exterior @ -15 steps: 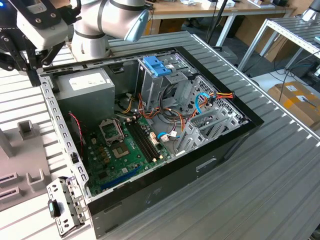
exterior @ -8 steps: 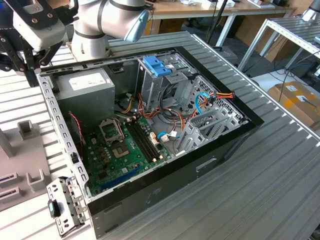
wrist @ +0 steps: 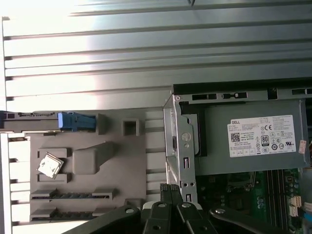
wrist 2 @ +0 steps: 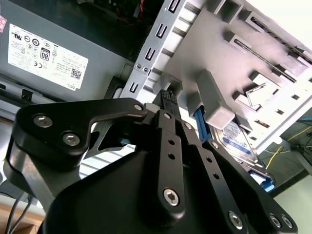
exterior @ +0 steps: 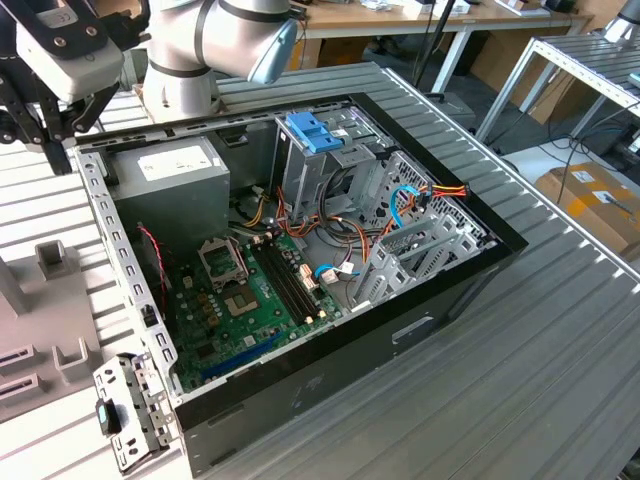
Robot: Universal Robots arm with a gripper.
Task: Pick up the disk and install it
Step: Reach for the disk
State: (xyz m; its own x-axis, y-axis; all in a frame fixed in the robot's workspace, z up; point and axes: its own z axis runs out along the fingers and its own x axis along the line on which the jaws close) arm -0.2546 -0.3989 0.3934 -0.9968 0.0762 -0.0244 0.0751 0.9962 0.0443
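The arm [exterior: 200, 45] stands at the top of the exterior view, a silver joint [exterior: 250, 30] with a blue cap turned toward that view's left, where a white wrist block [exterior: 60, 50] carries the tool [exterior: 52, 150] pointing downward. In both wrist views its black fingers [wrist: 165, 192] [wrist 2: 168, 114] meet at the tips with nothing between them, and the linkages spread to either side.

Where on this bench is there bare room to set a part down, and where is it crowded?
Free: the ribbed table on the exterior view's right of the computer case, out to the table's edge. Crowded: inside the case, cables fill the space between motherboard and drive cage; the grey fixture on the exterior view's left carries parts.
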